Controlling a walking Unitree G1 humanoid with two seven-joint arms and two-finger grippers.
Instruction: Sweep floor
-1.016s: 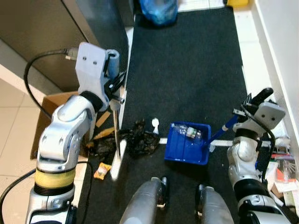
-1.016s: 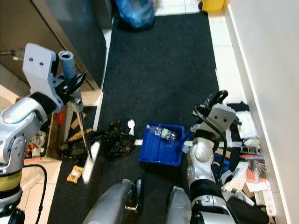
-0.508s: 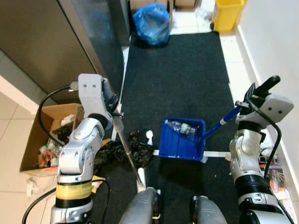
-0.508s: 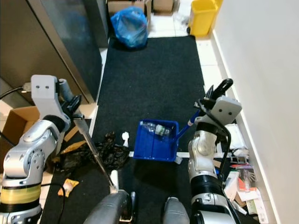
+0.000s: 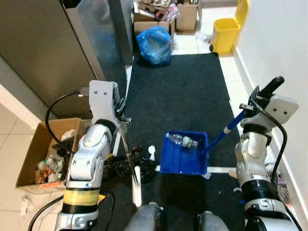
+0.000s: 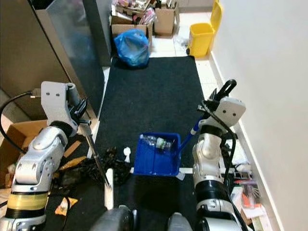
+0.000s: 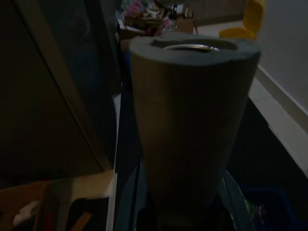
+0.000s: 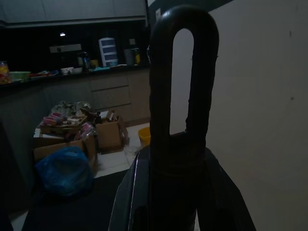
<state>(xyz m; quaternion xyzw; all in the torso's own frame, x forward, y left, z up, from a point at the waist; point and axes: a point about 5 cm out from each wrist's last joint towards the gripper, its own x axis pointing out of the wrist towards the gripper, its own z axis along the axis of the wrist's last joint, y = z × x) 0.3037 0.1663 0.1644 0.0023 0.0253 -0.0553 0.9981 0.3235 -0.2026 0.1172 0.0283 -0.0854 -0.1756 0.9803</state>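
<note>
— So, where is the broom (image 5: 129,161) right now?
— The left gripper (image 5: 120,109) is closed around its padded handle top, and the metal shaft slants down to the white head (image 5: 137,185) on the black mat (image 5: 180,94), just in front of the robot's legs.
— And the rubbish?
— A heap of dark crumpled litter (image 5: 120,161) lies beside the shaft near the mat's left edge, with a small white scrap (image 5: 151,150) between it and the dustpan.
— Where's the dustpan?
— The blue dustpan (image 5: 184,152) is held just above the mat to the right of the heap, with clear plastic bottles (image 5: 184,141) in it. Its blue pole runs up to the right gripper (image 5: 255,102), which is clamped on the black loop handle (image 8: 179,96).
— Anything else nearby?
— An open cardboard box (image 5: 41,151) of waste left of the mat, a blue bag (image 5: 154,44) and a yellow bin (image 5: 228,29) at the far end.
</note>
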